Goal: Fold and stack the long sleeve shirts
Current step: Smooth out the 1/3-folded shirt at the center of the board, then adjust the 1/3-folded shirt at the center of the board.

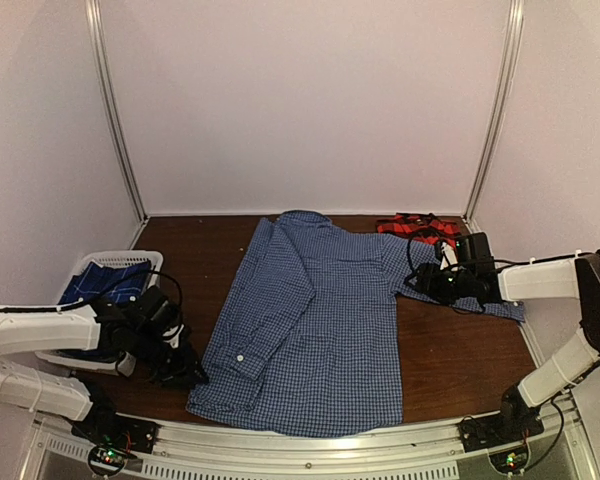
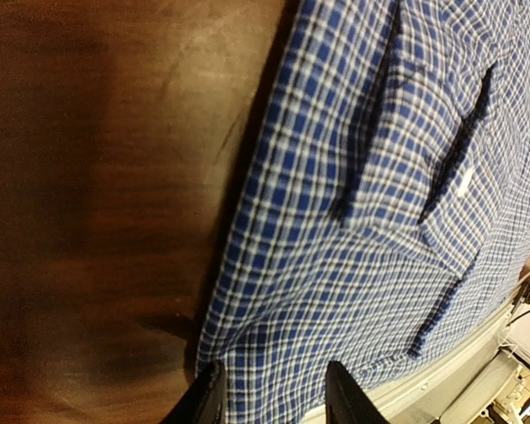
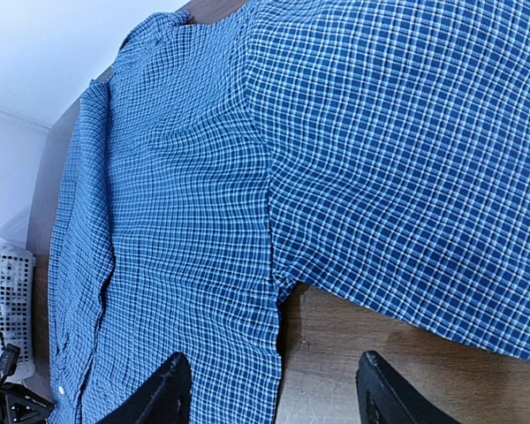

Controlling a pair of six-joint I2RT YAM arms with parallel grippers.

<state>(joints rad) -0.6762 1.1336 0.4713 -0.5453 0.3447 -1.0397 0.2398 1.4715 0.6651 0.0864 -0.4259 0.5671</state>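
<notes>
Blue check shirt lies flat just R of basket, collar far, hem near; one sleeve sticks out away from basket. R gripper, jaws wide, empty, hovers over it, the nearer arm; L gripper, half-open, straddles basket-side hem corner, nothing clearly held.

In the overhead view's upper right, the red-and-black plaid shirt is partly hidden behind the right claw. The dark blue plaid shirt in the white plastic basket is partly covered by the left arm. The fingers of the left claw are in full view by the shirt's hem corner.
</notes>
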